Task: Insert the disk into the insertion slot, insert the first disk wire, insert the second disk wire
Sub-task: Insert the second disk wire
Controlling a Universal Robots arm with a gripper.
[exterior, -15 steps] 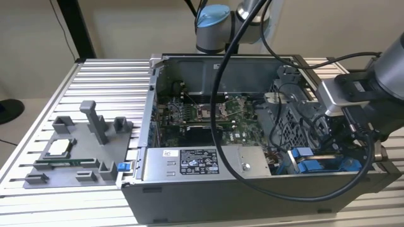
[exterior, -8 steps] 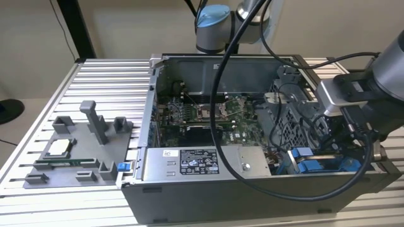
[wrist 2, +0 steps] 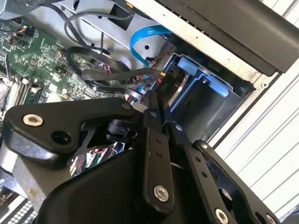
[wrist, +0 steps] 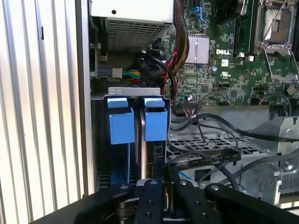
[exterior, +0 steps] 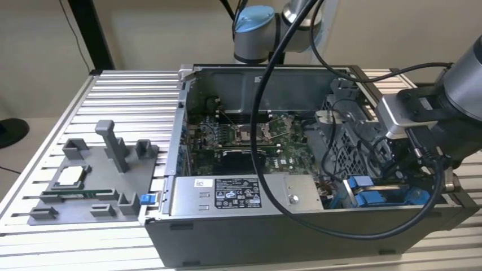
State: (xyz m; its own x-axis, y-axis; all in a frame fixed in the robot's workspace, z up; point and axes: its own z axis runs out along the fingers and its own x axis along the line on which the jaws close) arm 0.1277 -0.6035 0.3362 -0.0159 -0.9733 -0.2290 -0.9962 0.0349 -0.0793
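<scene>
computer case (exterior: 226, 240): dark grey outside, paler grey metal inside
motherboard (wrist: 219, 60): green, dotted with small black and silver parts
power-supply box (exterior: 241, 195): silver-grey with a white and black label
blue carrier tabs (wrist: 138, 119): bright blue, two side by side, in a grey bay
data cable (wrist 2: 145, 39): light blue flat ribbon
wire bundle (wrist: 180, 39): red, yellow and black strands
gripper (wrist 2: 156, 109): black links with silver screw heads
table (exterior: 121, 101): ribbed silver aluminium slats
fixture tray (exterior: 94, 186): matt grey, with one small blue piece at its corner
arm joint cap (exterior: 254, 20): light blue on a silver-grey body
</scene>
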